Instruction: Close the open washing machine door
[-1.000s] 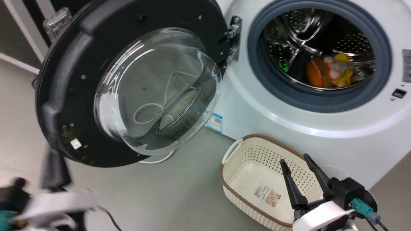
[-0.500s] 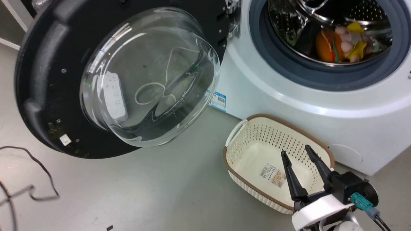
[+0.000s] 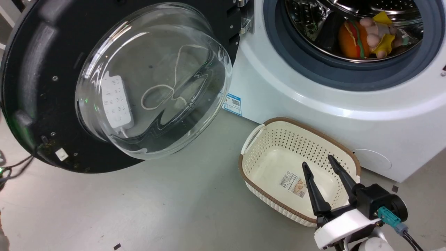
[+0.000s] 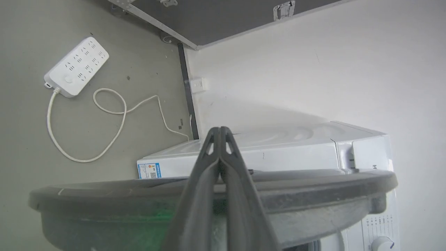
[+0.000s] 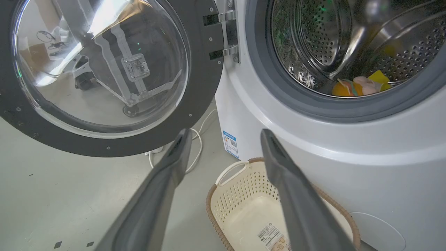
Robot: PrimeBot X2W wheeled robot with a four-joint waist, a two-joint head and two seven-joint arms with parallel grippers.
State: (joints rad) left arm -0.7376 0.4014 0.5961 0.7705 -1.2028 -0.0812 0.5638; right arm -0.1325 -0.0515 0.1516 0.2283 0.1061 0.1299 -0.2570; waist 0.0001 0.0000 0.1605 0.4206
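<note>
The washing machine door (image 3: 41, 69) stands wide open at the left, a black round frame with a bulging clear glass bowl (image 3: 153, 80), hinged (image 3: 244, 24) to the white machine (image 3: 313, 115). In the left wrist view my left gripper (image 4: 220, 129) is shut with nothing in it, and its fingers cross the door's rim (image 4: 313, 184), seen edge-on; I cannot tell whether they touch it. My right gripper (image 3: 317, 160) is open, low at the right above a basket, well away from the door (image 5: 202, 87). The same gripper (image 5: 225, 134) points toward the machine's front.
A cream perforated basket (image 3: 278, 139) sits on the floor before the machine. Soft toys (image 3: 366, 35) lie in the steel drum, ringed by a grey gasket (image 3: 348, 75). A white power strip (image 4: 76, 66) and its cord lie on the floor behind the door.
The head camera has shifted, so the door and drum sit higher and larger. My left forearm has left the lower left of the head view. The right gripper stays open.
</note>
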